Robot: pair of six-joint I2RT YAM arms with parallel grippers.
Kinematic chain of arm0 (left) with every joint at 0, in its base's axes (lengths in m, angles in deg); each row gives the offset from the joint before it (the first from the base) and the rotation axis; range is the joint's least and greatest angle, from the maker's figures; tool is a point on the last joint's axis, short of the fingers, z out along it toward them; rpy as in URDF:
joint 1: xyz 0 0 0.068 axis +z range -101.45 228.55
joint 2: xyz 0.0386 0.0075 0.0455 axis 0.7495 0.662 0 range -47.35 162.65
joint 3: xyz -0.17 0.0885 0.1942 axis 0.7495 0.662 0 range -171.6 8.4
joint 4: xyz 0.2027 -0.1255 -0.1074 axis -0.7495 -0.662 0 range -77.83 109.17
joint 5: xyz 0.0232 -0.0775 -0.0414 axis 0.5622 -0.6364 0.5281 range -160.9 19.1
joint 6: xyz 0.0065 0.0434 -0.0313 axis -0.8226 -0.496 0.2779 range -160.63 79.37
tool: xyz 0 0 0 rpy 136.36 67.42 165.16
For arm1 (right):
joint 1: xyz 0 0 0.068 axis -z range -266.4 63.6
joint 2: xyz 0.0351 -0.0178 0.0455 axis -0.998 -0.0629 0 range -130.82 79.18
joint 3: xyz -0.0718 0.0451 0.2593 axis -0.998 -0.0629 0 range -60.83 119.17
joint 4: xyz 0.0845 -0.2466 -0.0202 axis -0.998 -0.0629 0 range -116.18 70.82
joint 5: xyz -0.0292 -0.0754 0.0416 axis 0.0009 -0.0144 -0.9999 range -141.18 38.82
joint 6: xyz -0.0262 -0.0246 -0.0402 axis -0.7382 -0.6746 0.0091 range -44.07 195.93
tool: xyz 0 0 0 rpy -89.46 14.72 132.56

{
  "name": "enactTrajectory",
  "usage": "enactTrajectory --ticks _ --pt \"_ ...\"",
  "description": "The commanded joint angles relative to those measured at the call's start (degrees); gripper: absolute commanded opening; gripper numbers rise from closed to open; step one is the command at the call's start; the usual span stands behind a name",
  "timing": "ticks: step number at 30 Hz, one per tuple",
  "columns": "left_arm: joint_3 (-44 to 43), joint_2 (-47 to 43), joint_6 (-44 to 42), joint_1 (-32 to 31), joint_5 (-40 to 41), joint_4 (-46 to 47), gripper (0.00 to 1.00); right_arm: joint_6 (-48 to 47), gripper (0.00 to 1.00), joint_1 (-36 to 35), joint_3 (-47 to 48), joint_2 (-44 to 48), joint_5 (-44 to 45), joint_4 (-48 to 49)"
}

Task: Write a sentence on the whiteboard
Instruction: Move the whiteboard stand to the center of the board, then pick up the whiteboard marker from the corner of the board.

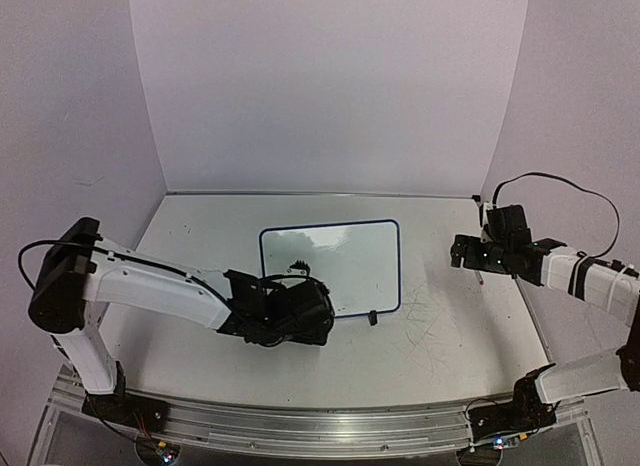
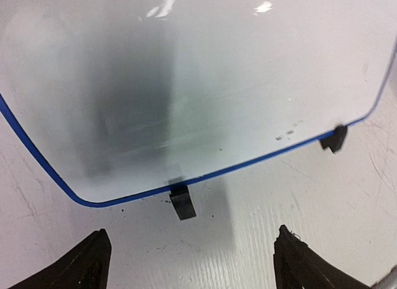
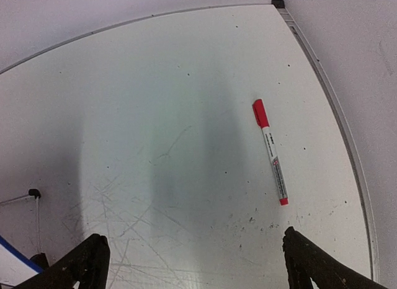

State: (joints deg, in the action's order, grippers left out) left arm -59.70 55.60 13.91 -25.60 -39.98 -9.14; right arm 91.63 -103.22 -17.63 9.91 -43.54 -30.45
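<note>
L gripper [image 2: 192,248] hung w/ fingers spread wide, pinching nothing, just off the near edge of the whiteboard [image 2: 186,84], lined up approx. w/ one black foot [image 2: 182,202]. The second foot [image 2: 335,138] sat further along the same blue rim toward the R. The board lay about the middle of the table [image 1: 450,326], glossy face up. No red sentence showed on it, only a couple of tiny dark specks by the near rim, poss. dirt, too small to tell. R gripper [image 3: 193,242] was also spread wide and empty, well apart from the board near the table's R edge. It hovered close to the marker [image 3: 271,154], which lay beside that edge toward the far R corner, red cap on. Judging by looks, the board is light, stiff and slick, so it would prob. skate under pen pressure; best pinned at the rim by a near corner, off the writing area. The marker is slim, smooth and apt to roll; grab mid-barrel, across its length, and the cap must come off first.
</note>
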Motion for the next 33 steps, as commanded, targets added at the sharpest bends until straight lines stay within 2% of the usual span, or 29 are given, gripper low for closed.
enactTrajectory --ticks 1,5,9,13,16,22,26,30,33 --pt "7.56 -11.14 -12.13 -0.43 -7.11 8.4 0.99 0.71 0.98 -0.23 0.44 -0.44 4.29 0.75" --pt "12.63 -20.15 -18.36 -0.47 -9.84 15.52 0.99 0.59 0.98 -0.22 -1.36 -0.34 3.64 2.3" --pt "13.66 -26.19 -24.82 -0.4 -11.09 20.94 1.0 -0.8 0.98 0.38 -1.39 -2.22 5.62 3.59" --pt "13.86 -29.15 -28.2 -0.38 -10.75 24.6 0.99 -1.59 0.98 4.9 0.89 -5.43 4.44 3.8" --pt "13.57 -30.92 -30.25 -0.34 -10.17 26.05 0.99 -2.21 0.98 9.39 2.62 -7.24 -0.13 4.34" --pt "13.0 -33.77 -32.99 -0.07 -6.41 26.79 0.99 -4.7 0.98 15.31 8.91 -16.72 -5.94 4.57" --pt "13.37 -35.9 -33.08 0.92 -5.86 27.19 0.99 -5.14 0.88 19.32 12.76 -23.52 -11.14 4.21" --pt "13.17 -37.71 -33.68 1.92 -6.76 27.35 0.99 -6.47 0.68 21.0 15.66 -29.64 -12.59 3.41" --pt "12.73 -38.52 -34.14 2.19 -6.75 27.34 0.99 -6.71 0.64 21.64 16.53 -32.71 -13.4 2.78"
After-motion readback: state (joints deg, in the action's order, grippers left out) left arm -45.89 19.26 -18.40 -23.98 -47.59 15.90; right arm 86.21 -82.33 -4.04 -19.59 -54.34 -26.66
